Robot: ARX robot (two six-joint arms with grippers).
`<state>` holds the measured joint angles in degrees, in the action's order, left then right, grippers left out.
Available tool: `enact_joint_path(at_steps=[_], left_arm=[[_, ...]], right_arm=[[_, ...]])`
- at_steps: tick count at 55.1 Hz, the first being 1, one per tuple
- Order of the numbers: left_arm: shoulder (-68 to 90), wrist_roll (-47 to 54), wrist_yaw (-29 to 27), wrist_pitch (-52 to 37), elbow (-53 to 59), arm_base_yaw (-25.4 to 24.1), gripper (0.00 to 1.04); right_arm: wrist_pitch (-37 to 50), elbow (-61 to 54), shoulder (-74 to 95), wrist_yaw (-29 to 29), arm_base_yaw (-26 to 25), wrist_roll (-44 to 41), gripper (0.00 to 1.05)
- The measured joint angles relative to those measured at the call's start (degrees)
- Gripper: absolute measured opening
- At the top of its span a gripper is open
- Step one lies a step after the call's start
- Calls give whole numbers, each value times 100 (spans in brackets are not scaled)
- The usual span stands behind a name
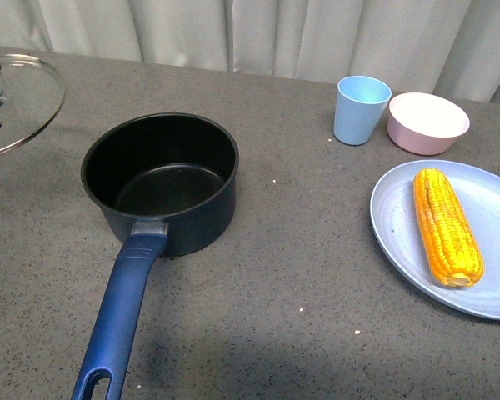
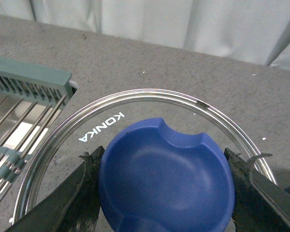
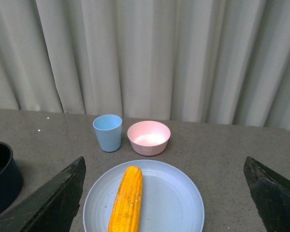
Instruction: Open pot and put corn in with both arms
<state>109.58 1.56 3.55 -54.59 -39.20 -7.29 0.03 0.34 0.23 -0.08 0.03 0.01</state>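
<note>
Left hand (image 2: pixel 166 193) clasping lid (image 1: pixel 25 96), right hand (image 3: pixel 164 162) spread

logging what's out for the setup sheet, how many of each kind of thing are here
dark navy round saucepan: 1
clear glass lid with blue knob: 1
light blue cup: 1
pink round bowl: 1
pale blue round plate: 1
yellow-orange corn cob: 1
wire dish rack: 1
total: 7
</note>
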Motion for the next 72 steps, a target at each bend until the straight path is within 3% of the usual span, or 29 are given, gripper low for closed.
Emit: enact_joint_path(at_steps=[20,51,63,72], left_arm=[[1156,-81,304,-531,-258,-186,64],[1919,-4,262,-186,-638,-76,64],[1902,87,260,-160,-632,-72,98],[1547,44,195,-92,-459,-79,98]], right_arm=[[0,0,0,0,0,0,96],[0,0,0,-2,0,0,96],[0,0,0,0,0,0,96],[0,0,0,-2,0,0,96]])
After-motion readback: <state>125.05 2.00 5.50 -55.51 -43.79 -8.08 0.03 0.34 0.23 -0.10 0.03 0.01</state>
